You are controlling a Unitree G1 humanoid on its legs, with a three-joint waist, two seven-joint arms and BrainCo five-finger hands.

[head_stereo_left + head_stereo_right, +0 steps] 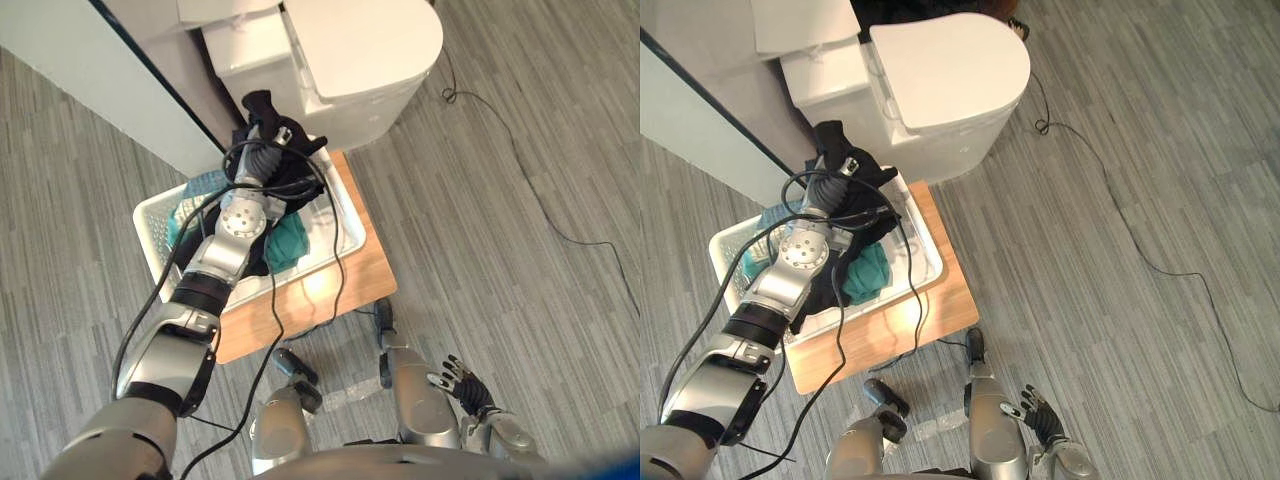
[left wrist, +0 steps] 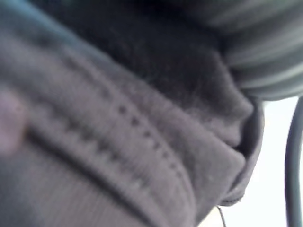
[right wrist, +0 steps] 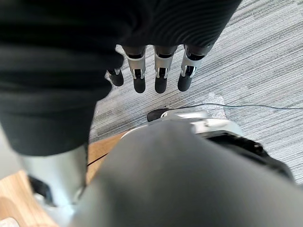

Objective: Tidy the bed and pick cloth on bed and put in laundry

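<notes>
The robot's left hand (image 1: 272,136), reaching to upper centre of the left eye view, is clamped on a black cloth (image 1: 262,103). The cloth bunches above the fingers, and more of it spills down around the wrist. Seen from the left wrist, the same fabric presses close, dark grey with a line of stitching across a folded seam. The hand and its load hang over the far end of a white laundry basket (image 1: 148,222), just left of centre. Inside the basket lie more dark garments, a teal cloth (image 1: 288,243) near its middle and a patterned teal-and-white piece (image 1: 205,184) at its far left corner. The basket sits on a low wooden surface (image 1: 355,285), which stands on a grey striped floor (image 1: 520,150). Just beyond the basket, at top centre, is a white unit with a rounded lid (image 1: 365,40). At lower right the right hand (image 1: 468,388) hangs low over the floor, holding nothing, its fingers (image 3: 161,78) straight and slightly apart.
</notes>
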